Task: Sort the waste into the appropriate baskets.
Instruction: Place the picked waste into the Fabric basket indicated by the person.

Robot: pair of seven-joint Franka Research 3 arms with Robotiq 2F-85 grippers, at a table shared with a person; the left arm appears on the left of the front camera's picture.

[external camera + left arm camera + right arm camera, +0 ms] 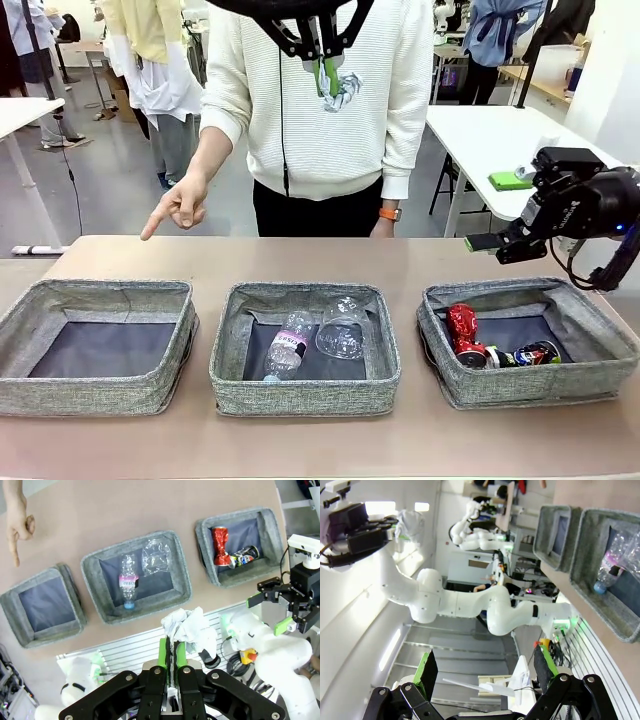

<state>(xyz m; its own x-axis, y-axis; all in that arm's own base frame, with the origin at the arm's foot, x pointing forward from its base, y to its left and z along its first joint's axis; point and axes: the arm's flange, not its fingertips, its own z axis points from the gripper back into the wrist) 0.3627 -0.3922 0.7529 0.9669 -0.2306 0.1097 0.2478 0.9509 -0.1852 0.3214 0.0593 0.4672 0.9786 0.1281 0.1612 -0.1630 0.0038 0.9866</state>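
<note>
Three grey baskets [300, 390] in a row across the lower frame. Two crushed cans: one red [462, 330], one dark blue-silver [535, 353], lower right. One clear plastic bottle [287, 345] and one clear plastic cup [343, 327], centre. One crumpled white paper ball [190, 627]. Two grippers of mine: left [172, 655], right [500, 243]. One pointing hand [178, 206], upper left.

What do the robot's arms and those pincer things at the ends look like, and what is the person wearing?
The arms are smooth, white, rounded segments. Each ends in a black pincer with two fingers tipped in bright green pads: the left pincer and the right pincer. A black cable loops by the right one in the front view. The person wears a cream ribbed sweater, dark trousers and an orange wristband.
</note>
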